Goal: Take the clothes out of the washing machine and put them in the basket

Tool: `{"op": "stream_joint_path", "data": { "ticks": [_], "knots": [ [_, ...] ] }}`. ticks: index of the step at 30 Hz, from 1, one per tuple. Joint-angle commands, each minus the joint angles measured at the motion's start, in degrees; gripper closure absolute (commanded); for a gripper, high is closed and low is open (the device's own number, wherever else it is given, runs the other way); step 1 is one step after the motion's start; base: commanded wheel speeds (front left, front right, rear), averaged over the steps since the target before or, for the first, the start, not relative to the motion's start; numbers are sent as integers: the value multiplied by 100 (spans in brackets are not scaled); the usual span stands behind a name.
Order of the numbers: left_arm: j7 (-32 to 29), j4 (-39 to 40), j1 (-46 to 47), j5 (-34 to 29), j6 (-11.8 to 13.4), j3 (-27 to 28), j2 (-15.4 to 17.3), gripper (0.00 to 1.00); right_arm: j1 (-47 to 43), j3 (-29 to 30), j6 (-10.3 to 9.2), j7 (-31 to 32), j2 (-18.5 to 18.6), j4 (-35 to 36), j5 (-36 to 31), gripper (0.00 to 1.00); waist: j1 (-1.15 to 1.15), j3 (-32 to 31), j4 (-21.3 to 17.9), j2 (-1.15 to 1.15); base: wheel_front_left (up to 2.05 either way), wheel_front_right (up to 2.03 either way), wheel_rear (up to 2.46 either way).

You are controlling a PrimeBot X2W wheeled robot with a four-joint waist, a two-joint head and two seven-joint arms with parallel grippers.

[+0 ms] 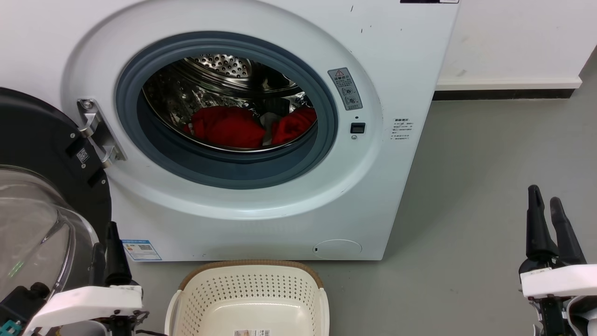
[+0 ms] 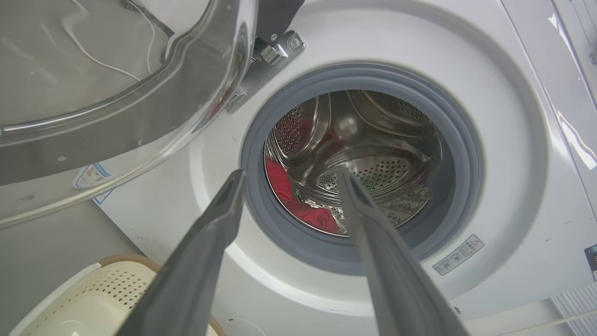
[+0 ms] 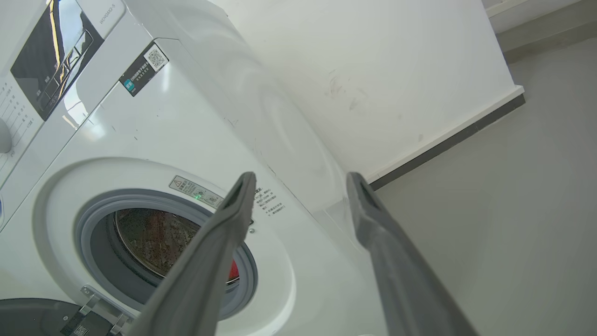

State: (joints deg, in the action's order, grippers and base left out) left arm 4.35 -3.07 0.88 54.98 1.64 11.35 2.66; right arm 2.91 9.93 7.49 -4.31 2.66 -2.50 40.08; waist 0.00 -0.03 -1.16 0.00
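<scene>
While clothes [image 1: 228, 127] lie in washing machine [image 1: 410, 56], left fingers [image 1: 114, 254], right fingers [image 1: 536, 221] spread empty, well apart outside.

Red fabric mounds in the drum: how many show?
2: left red mound, right red mound, whitish-grey cloth between them, low in the drum. More may be hidden.

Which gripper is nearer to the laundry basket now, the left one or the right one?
Left. The left gripper is close to the left side of the basket, not touching it. The right gripper is far off to its right, over the floor.
</scene>
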Motion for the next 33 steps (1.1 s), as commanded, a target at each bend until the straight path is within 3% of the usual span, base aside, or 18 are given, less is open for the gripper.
{"op": "stream_joint_path", "data": {
  "ticks": [1,10,16,27,33],
  "knots": [
    [71,223,-25,-351,135,-95,17,0,16,-25,0,-72,31,202,-331,0,0,0,-2,0,0,0,0],
    [230,699,-155,-1455,449,-503,19,0,-65,-204,0,-233,32,473,-1385,0,0,1,-30,0,0,0,0],
    [329,902,-207,-2080,469,-785,20,0,-142,-199,0,-332,32,394,-1903,0,0,5,-60,0,0,0,0],
    [500,853,-331,-2905,314,-1118,45,0,-249,-379,0,-496,33,502,-2611,0,0,10,-106,0,0,0,0],
    [567,709,-397,-3250,160,-1261,106,0,-314,-160,-1,-568,34,328,-2829,0,0,0,-123,0,0,0,0]
  ]
}}
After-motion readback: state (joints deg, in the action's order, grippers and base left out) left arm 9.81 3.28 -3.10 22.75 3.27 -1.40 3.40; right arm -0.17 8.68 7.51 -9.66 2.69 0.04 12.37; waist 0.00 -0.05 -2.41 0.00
